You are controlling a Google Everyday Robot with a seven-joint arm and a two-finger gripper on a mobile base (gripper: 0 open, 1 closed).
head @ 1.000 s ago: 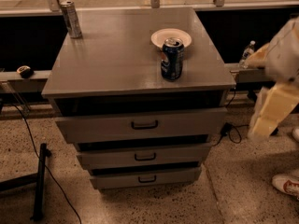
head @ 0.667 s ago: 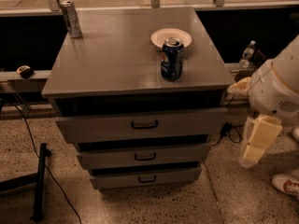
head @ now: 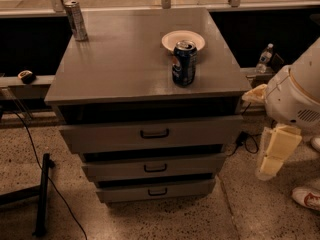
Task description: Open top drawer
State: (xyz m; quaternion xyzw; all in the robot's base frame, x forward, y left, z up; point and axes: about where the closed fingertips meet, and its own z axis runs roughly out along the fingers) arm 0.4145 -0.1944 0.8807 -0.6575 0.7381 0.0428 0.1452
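My gripper hangs low at the frame's right edge, pointing down, apart from the top drawer; I cannot tell my jaws' opening.

grey top drawer, black handle, blue can, white plate, cream gripper at right

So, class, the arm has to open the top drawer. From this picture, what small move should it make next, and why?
Probably swing the gripper left, towards the black handle at the centre of the top drawer. The gripper hangs off to the right of the cabinet, pointing downward and touching nothing, while the handle is free, with nothing in front of it.
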